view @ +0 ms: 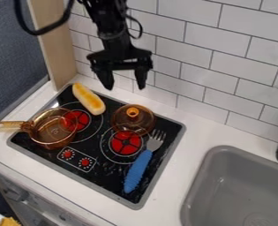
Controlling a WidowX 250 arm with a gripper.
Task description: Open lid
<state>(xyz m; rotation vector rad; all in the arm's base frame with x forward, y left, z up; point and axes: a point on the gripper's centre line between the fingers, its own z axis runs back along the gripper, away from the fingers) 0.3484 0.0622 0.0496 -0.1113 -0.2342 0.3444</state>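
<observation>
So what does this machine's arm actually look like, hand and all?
The arm is black and narrow, with jointed, blocky sections. A thick black cable loops out at one side and a thinner one curls at the other. The hand is black too: a wide crosspiece with two chunky fingers that taper towards their tips.

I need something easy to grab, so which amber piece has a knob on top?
The lid, near the fork; the pan on the left has a side handle instead.
</observation>
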